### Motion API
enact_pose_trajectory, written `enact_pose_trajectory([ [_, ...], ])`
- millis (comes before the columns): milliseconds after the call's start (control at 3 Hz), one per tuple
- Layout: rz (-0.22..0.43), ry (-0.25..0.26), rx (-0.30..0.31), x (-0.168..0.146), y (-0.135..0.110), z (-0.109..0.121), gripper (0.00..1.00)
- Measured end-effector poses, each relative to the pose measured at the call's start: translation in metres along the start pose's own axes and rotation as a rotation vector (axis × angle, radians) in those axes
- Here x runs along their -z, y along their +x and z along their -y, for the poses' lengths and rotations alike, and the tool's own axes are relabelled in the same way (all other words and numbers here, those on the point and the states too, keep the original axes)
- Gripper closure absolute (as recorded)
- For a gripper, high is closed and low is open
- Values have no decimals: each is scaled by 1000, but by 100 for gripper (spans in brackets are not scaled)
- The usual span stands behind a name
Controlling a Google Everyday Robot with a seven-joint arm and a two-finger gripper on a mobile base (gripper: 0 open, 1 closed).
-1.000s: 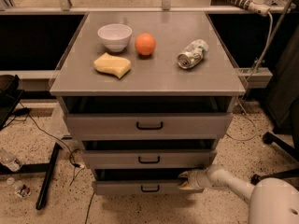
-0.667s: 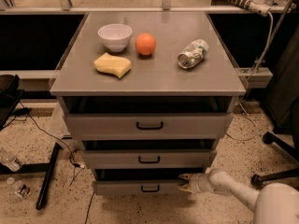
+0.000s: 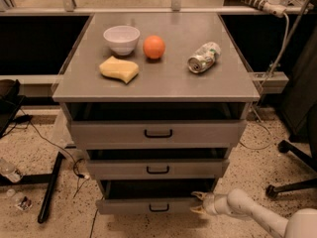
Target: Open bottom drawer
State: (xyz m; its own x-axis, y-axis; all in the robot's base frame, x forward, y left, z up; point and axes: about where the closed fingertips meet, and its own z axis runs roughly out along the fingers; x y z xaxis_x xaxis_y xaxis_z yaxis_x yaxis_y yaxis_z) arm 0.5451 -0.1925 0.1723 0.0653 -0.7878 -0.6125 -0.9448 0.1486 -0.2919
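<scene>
Grey metal cabinet [image 3: 158, 86], three drawers, stepped narrower toward the floor. Top surface carries: one white bowl [image 3: 122, 37] at rear left; one orange [image 3: 154, 47] just beside it to the right; one yellow sponge [image 3: 119, 69] in front of the bowl; one crushed can [image 3: 203, 57] lying on its side at right, well apart from the rest. Top drawer [image 3: 157, 132]: widest front, black loop handle at centre. Middle drawer [image 3: 157, 168]: mid-sized front, smaller handle. Bottom drawer [image 3: 143, 205]: narrowest front, lowest in the stack, just above the speckled floor [image 3: 39, 138], with a dark gap showing above its front (it stands slightly out); its small black handle [image 3: 159, 208] is untouched. Gripper [image 3: 196, 204]: at the right end of the bottom drawer's front, reaching in from lower right on a pale arm [image 3: 247, 212]; its two fingers [image 3: 196, 195] are spread apart, one above the other, gripping nothing; whether they touch the drawer's edge cannot be told. Chair base [image 3: 292, 182] at far right; small bottle [image 3: 7, 170] on the floor at left.
</scene>
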Motion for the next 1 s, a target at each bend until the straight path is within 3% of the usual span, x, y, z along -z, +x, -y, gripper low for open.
enact_pose_trajectory([
  [333,11,6,-17,11,6,-15,85],
  [667,11,7,-16,16,2,-14,100],
  [1000,21,14,4,22,-3,-17,100],
])
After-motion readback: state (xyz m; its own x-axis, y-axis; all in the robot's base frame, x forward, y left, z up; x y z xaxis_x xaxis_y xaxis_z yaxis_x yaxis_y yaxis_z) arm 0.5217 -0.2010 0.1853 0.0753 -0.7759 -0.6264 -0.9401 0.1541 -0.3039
